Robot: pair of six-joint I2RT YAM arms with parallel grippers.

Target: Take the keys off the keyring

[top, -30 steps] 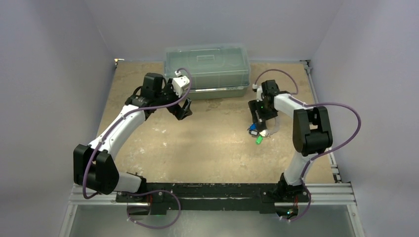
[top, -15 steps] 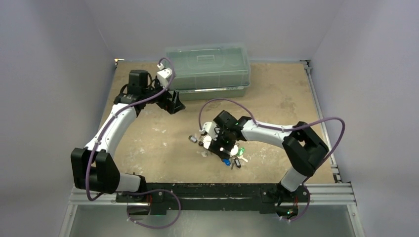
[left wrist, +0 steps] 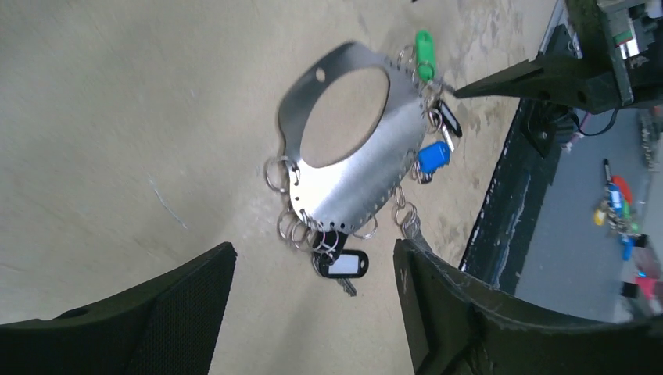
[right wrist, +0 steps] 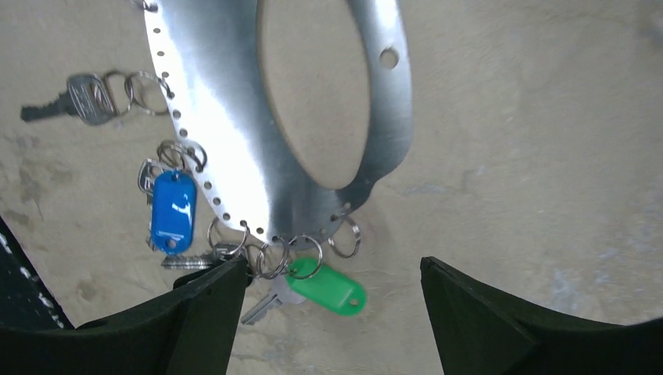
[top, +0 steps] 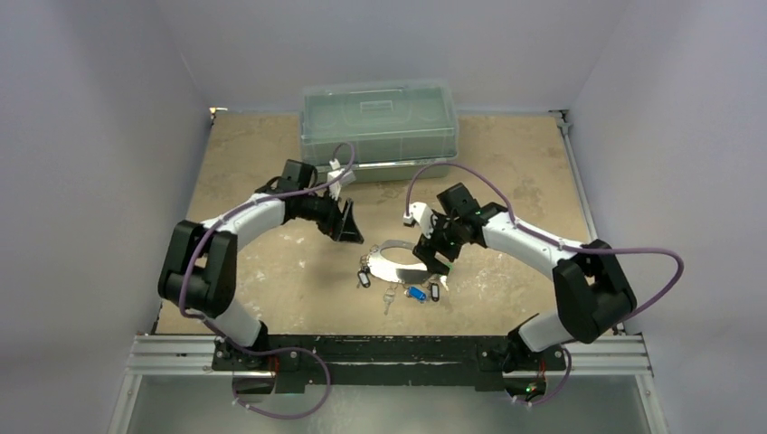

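left pincer [top: 353, 233] spread | right pincer [top: 430, 260] spread | keyring [left wrist: 367, 180]: stiff, slick flat plate, pin its bare far rim | keys [right wrist: 82, 94]: light, loose on tiny split rings [right wrist: 270, 258]

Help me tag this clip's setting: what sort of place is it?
Likely a robotics lab test cell: plain lilac-grey walls enclose a worn tan tabletop, with an aluminium mounting rail at its near edge.
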